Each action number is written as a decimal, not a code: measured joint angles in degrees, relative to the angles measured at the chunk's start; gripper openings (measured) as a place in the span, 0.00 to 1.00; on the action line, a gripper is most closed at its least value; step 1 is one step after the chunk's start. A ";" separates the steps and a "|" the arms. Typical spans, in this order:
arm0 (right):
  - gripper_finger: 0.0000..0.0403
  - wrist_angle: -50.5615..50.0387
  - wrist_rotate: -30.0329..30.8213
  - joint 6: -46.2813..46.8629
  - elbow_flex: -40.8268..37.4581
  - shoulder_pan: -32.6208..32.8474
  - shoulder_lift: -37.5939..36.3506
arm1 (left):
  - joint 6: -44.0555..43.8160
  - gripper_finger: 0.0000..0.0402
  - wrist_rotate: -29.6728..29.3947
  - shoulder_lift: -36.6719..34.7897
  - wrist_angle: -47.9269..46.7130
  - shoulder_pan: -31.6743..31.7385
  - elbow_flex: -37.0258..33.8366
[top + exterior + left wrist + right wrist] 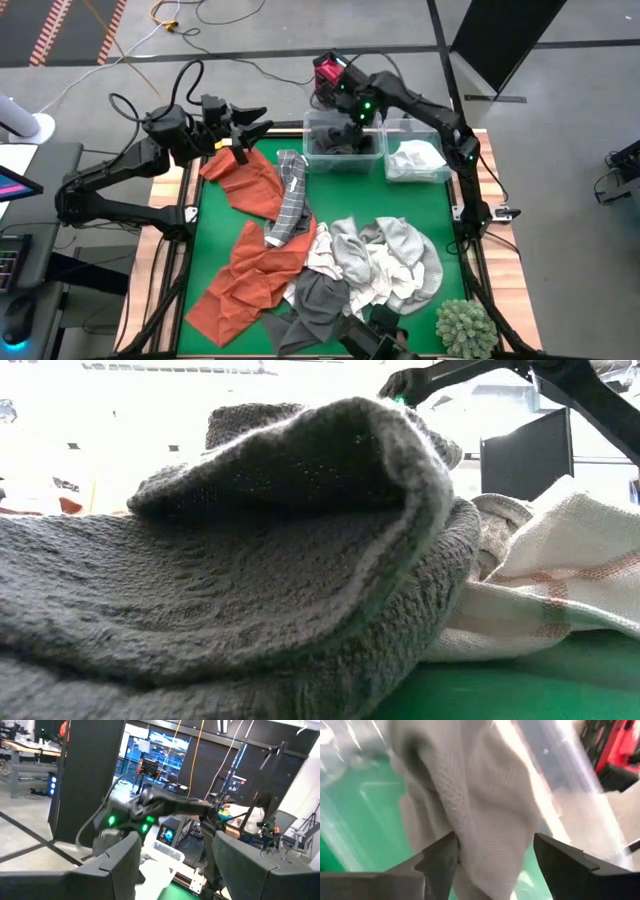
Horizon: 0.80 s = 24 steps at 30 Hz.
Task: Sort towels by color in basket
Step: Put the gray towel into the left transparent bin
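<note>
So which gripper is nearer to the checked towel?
Right. The left gripper hovers high above the checked towel's top end; the right gripper is nearer, over the left bin.

Both arms: matte black, six-joint, tubular links w/ rounded joint housings. Left arm point(120, 175) carries looped black cabling at wrist. Right arm point(430, 115) shows green status LEDs near wrist, upper centre of frame. Right tool point(492, 852): two dark, flat, angular fingers point(440, 857).

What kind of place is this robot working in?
Probably a robotics lab or workshop: loose orange cables on the bare grey floor, a lit blue computer screen behind the green-topped table, and black partition panels.
</note>
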 joint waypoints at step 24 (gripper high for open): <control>0.72 25.04 -2.08 -0.54 -16.92 3.13 0.03 | -0.75 0.58 0.00 0.20 -2.73 0.00 -0.02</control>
